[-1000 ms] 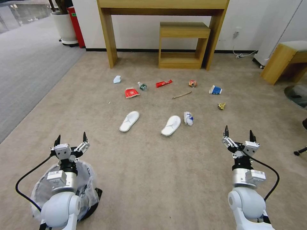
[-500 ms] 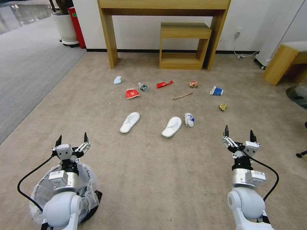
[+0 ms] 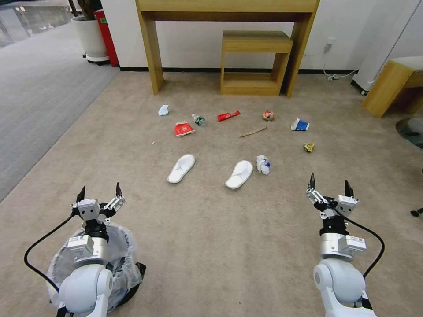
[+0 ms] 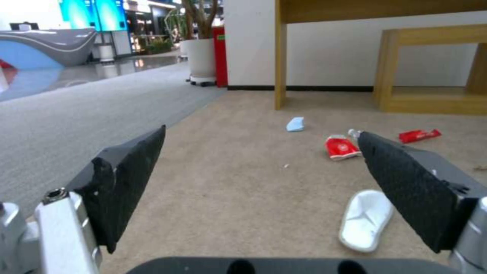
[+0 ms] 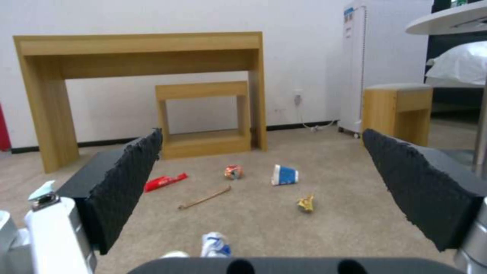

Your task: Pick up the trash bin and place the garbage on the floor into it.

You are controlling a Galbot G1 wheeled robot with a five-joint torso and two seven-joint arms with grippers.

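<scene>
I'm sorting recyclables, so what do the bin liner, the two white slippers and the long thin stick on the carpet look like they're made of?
The trash bin liner looks like thin translucent plastic film: crinkly and whitish. The two slippers seem to be soft matte white fabric, probably disposable; the weave is too small to tell. The stick looks like bare, dull tan wood, slightly bent.

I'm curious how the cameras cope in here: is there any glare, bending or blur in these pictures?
Head view: wide-angle bending, the desk legs splay outward; even soft light, faint shadows under the slippers. Left wrist view: the polished floor far off reflects bright screens; the near fingers look slightly soft. Right wrist view: white wall bright, litter such as the cup a little soft.
</scene>
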